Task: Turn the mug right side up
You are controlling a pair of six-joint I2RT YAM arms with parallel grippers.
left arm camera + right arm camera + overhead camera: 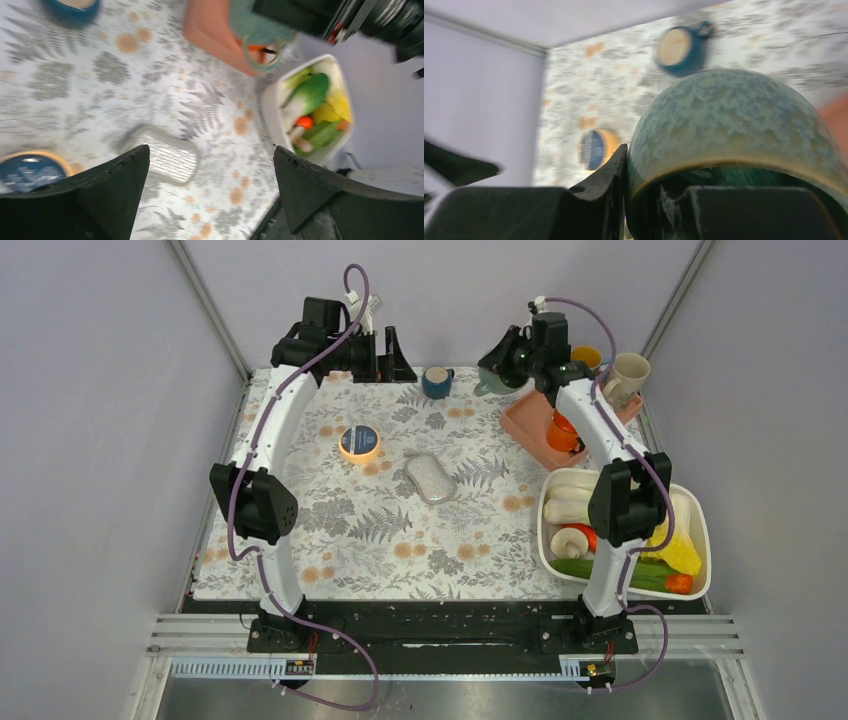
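Observation:
A teal-green glazed mug (493, 380) hangs in the air at the back right, over the far end of the pink tray (530, 435). My right gripper (512, 362) is shut on its rim, with one finger outside the wall and one inside. In the right wrist view the mug (734, 115) fills the frame, tilted, its opening toward the gripper (659, 185). The left wrist view shows the mug (255, 25) and its ring handle below it. My left gripper (392, 348) is open and empty, raised at the back left; it also shows in the left wrist view (210, 155).
A blue mug (437, 381) stands upside down at the back centre. A tape roll (359, 442) and a silver oblong pad (430, 478) lie mid-table. An orange mug (563, 432) sits on the tray, a cream mug (625, 378) behind it. A white bin (700, 530) of vegetables sits at right.

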